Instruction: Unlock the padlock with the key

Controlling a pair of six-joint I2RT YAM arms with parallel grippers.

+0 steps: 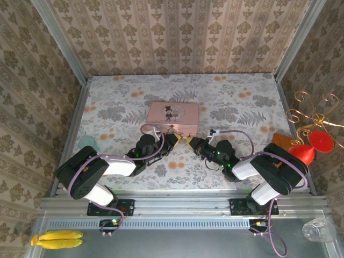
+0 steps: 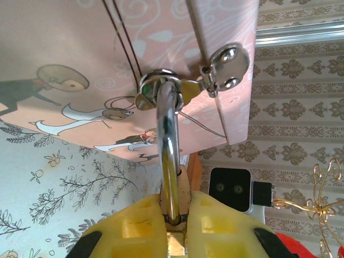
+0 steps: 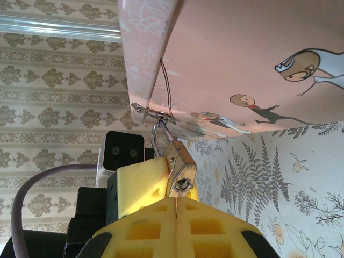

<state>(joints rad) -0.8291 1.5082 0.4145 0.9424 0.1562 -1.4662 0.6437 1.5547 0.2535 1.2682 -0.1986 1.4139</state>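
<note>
The small brass padlock hangs by its silvery shackle from the hasp of the pink tin. My left gripper is shut on the padlock body, with one yellow finger on each side. In the right wrist view the padlock's keyhole end faces me. The key shows as a thin metal sliver sitting in the keyhole. My right gripper is shut on the key just below the lock. In the top view both grippers meet in front of the tin, left gripper and right gripper.
The tin's front wall rises close above both grippers. A gold wire stand with red pieces is at the table's right edge, and a teal object at the left edge. Bananas and a clear glass lie near the rail.
</note>
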